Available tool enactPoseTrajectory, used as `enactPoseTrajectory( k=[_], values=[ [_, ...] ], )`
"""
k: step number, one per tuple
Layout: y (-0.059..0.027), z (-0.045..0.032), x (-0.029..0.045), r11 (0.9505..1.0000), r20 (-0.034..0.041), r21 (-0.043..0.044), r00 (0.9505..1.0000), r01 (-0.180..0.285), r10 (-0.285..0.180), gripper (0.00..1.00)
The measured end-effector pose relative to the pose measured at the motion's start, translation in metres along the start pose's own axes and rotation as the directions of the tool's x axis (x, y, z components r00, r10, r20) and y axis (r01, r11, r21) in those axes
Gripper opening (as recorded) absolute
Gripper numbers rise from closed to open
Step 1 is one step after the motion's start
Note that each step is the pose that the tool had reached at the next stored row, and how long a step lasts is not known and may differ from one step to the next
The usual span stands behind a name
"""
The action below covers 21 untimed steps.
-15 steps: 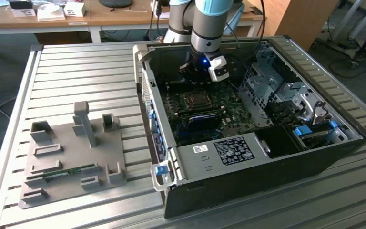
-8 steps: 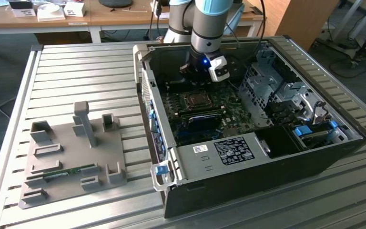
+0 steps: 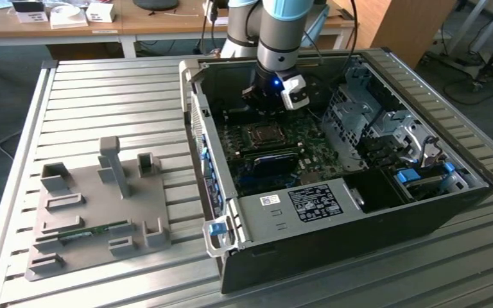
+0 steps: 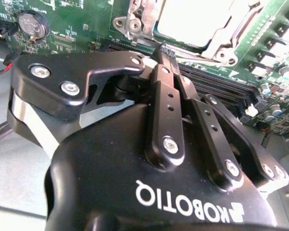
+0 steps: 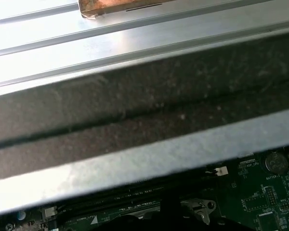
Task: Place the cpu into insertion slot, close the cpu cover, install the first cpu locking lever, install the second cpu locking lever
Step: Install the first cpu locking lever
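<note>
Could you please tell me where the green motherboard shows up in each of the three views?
Exterior view: the motherboard lies on the floor of the open computer case.
Second wrist view: it is the green board beyond the gripper.
First wrist view: it is the green strip past the case's grey edge.
Shared landmark: the round coin battery, in both wrist views.

A: We log the computer case [image 3: 349, 192] lying open on the slatted table [image 3: 101, 102], toward the exterior view's right.

B: The fixture plate [image 3: 92, 218] sits on the table at that view's left, well apart. Inside the case, the insertion slot [image 3: 264, 134] lies just below the gripper [image 3: 268, 106].

A: Memory slots [image 4: 216, 89] run between gripper and socket in the second wrist view.
</note>
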State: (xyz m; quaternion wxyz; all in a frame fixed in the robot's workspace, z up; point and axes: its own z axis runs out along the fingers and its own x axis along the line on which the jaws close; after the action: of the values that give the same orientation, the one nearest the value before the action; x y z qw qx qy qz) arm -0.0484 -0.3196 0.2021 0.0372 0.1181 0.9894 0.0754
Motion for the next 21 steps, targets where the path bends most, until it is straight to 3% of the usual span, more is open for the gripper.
enactPoseTrajectory(
  k=[11,21],
  values=[
    [0.0088,0.0013,0.0021,0.9999,0.0019,0.0002,0.9999,-0.013,0.013,0.11],
    [0.0102,0.0005,0.0016,0.9999,0.0016,-0.0013,0.9999,-0.013,0.013,0.11]
  ],
)
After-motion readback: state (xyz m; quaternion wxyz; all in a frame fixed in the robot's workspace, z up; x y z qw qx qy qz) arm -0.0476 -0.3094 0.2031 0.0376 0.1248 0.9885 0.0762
